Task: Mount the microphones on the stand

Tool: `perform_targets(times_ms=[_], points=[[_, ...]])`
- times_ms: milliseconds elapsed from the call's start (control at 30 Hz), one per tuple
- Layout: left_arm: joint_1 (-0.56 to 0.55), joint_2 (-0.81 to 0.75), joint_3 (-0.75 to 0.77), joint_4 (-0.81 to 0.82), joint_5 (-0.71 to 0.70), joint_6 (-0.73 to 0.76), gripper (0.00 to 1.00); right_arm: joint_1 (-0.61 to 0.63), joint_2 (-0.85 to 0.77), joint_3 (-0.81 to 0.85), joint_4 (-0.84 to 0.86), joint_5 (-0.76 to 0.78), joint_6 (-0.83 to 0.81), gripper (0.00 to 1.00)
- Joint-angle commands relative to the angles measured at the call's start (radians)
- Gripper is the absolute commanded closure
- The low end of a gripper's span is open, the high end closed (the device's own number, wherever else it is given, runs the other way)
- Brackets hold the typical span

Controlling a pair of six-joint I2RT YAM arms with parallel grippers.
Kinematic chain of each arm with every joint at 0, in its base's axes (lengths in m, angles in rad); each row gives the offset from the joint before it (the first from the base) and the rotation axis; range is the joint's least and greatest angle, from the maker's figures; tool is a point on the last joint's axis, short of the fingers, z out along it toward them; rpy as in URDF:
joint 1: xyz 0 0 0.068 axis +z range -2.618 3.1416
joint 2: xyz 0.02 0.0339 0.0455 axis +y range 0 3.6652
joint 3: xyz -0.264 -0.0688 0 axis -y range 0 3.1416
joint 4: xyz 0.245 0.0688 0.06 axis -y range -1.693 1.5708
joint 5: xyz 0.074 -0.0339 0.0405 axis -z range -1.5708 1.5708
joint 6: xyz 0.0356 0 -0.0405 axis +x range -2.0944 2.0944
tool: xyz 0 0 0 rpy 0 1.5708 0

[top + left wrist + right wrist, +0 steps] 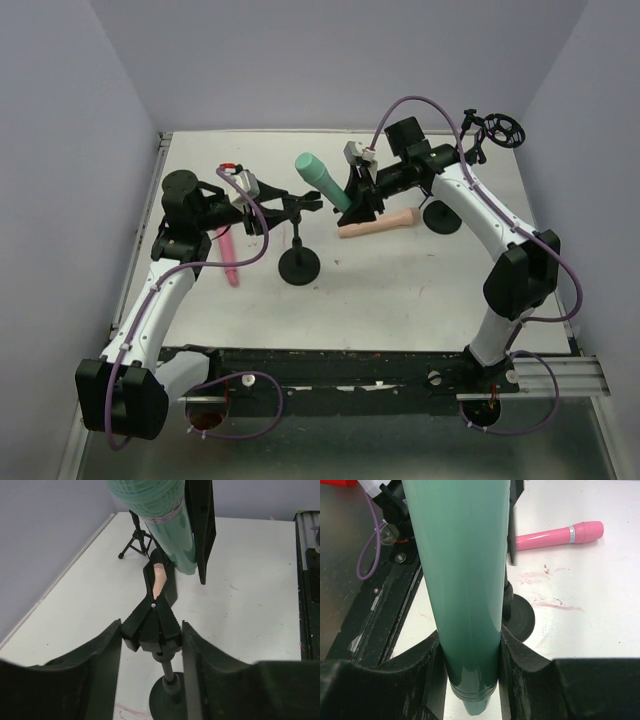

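A black stand with a round base (299,265) stands mid-table. My left gripper (272,210) is shut on its spring clip (300,205). In the left wrist view my gripper (151,630) has a finger pressed on each side of the clip (152,622). My right gripper (352,195) is shut on the teal-green microphone (318,175) and holds it tilted, just above and beside the clip. The microphone also fills the right wrist view (462,570) between my gripper (469,640). The pink microphone (229,258) lies left of the stand. The peach-tan microphone (380,224) lies to its right.
A second round-base stand (441,216) stands under my right arm. A small tripod with a ring head (500,128) stands at the back right corner. A small red item (230,167) lies at the back left. Walls close in on three sides.
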Motion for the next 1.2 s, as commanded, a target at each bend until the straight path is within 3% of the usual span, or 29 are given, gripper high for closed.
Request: perform_targets(times_ms=[0,133,1167], points=[[0.007,-0.011,-0.011,0.029,0.000,-0.017,0.65,0.012,0.022,0.036,0.040,-0.033,0.022,0.85],[0.007,-0.021,-0.040,0.068,-0.009,-0.063,0.75,0.015,0.031,0.036,0.053,-0.032,0.029,0.85],[0.006,-0.121,-0.261,0.339,-0.122,-0.347,0.81,0.118,0.054,-0.173,0.456,-0.055,0.315,0.84]])
